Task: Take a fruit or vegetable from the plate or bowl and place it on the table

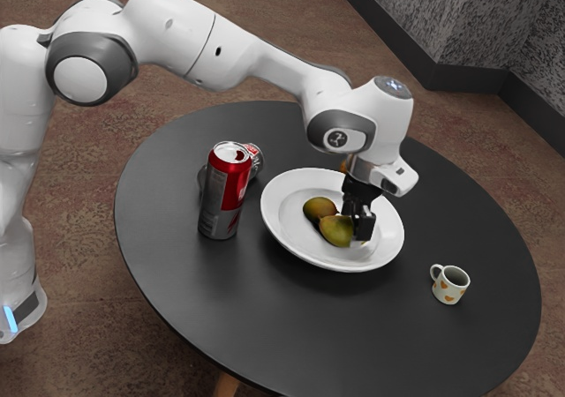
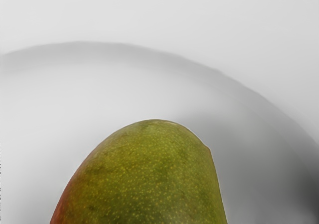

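Reaching inside the plate's rim (image 1: 272, 212), end effector (image 1: 356, 227) at a mango (image 1: 335, 231) — grip I cannot tell, mug (image 1: 449, 287) apart

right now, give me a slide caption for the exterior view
Franka arm lowers its black tool to the mangoes on a white plate, beside a red-and-silver can.

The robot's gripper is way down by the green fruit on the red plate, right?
Almost! The plate isn't red, it's white, as the exterior view shows. The gripper is indeed down by the green fruit on it.
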Tool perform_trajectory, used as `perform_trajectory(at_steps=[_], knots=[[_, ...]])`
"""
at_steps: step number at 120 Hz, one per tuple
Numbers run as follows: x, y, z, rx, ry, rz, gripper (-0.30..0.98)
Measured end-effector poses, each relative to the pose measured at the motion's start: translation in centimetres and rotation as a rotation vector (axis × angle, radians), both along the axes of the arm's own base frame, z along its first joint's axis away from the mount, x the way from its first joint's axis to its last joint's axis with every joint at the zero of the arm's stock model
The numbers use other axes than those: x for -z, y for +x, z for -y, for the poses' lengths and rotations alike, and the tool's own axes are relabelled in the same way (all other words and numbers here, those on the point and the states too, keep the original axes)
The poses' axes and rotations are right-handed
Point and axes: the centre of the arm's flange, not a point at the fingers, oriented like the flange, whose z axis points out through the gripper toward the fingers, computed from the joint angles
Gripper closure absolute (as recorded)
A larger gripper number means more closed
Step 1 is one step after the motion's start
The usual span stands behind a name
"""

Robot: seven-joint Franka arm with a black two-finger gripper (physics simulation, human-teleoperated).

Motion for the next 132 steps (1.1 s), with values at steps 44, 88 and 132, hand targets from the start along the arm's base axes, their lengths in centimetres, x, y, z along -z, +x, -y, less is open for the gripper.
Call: perform_trajectory(at_steps=[44,88,132], knots=[[1.1,0.5,-1.7,-0.025,0.002,-0.011,0.00],[1.6,0.7,-1.8,-0.027,0.007,-0.013,0.29],[-14.5,1.1,-13.9,-0.230,0.021,0.159,0.29]])
